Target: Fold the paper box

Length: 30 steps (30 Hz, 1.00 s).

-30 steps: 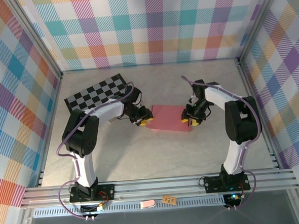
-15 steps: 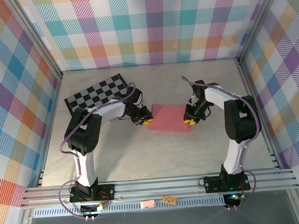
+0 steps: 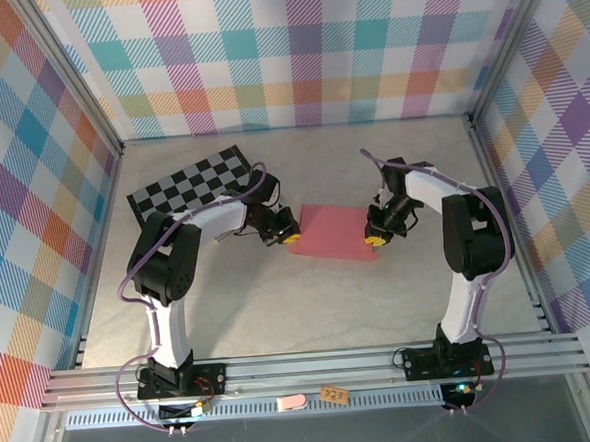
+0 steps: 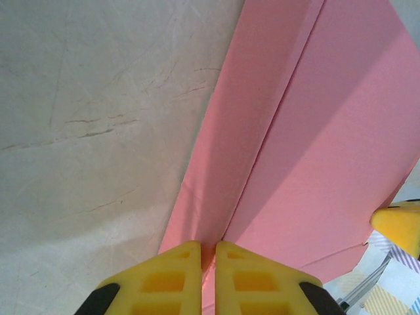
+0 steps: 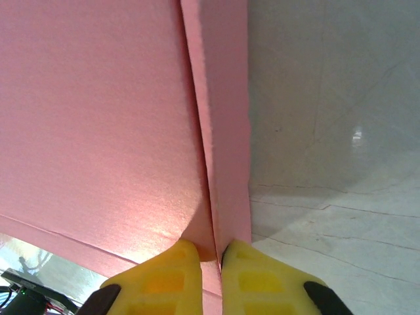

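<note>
The pink paper box [image 3: 333, 233] lies flat-folded in the middle of the table between the two arms. My left gripper [image 3: 289, 233] is shut on the box's left edge; in the left wrist view its yellow fingers [image 4: 172, 275] pinch the pink cardboard [image 4: 308, 151] at a crease. My right gripper [image 3: 373, 238] is shut on the box's right edge; the right wrist view has its yellow fingertips [image 5: 167, 272] clamped on the narrow side strip of the paper box [image 5: 98, 118]. The tip of the other gripper [image 4: 400, 223] peeks in at the far right of the left wrist view.
A black-and-white checkered board [image 3: 193, 183] lies at the back left, just behind the left arm. Plaid walls and aluminium frame rails [image 3: 304, 366] enclose the grey table [image 3: 310, 300].
Both grippers have closed from partly open onto the box's opposite edges. The box's outline has shifted slightly, its left end now tucked in the left fingers.
</note>
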Motion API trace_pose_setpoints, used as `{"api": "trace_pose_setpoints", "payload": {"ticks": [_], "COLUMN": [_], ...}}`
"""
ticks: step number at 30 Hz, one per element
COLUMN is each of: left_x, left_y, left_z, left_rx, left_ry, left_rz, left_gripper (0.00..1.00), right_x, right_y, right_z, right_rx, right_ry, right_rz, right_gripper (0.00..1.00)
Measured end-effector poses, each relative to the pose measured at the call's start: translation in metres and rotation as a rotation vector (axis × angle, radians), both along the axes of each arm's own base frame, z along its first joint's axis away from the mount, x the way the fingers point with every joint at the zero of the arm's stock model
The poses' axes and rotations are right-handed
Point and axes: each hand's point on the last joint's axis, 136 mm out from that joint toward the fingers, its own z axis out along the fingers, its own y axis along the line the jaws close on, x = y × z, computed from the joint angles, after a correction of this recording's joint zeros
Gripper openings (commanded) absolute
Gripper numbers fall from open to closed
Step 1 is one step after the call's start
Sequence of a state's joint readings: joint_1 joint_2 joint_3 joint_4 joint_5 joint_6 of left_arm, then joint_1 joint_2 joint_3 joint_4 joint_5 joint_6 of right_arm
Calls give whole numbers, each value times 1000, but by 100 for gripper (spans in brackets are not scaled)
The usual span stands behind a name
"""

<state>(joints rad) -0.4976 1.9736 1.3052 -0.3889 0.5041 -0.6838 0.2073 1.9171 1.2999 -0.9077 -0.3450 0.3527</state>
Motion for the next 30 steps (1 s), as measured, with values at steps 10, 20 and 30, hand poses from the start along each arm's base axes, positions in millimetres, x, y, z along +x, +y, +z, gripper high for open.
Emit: {"api": "trace_pose_setpoints", "payload": {"ticks": [10,20,30], "left_x": [2,25,29], "left_y": [1,9,12], "left_z": [8,37,15], "left_rx": [-7,-28,-3], "left_ry": [-18,-89,-89], "left_rz": [4,-27,-69], "left_gripper": [39,41,44], "right_x": [4,12,12], "right_y": [2,6,6], "right_z": [0,0,0], "right_rx": [8,23,27], "right_ry": [0,-3,1], "right_rz": [31,51,69], "right_gripper": [9,9,7]}}
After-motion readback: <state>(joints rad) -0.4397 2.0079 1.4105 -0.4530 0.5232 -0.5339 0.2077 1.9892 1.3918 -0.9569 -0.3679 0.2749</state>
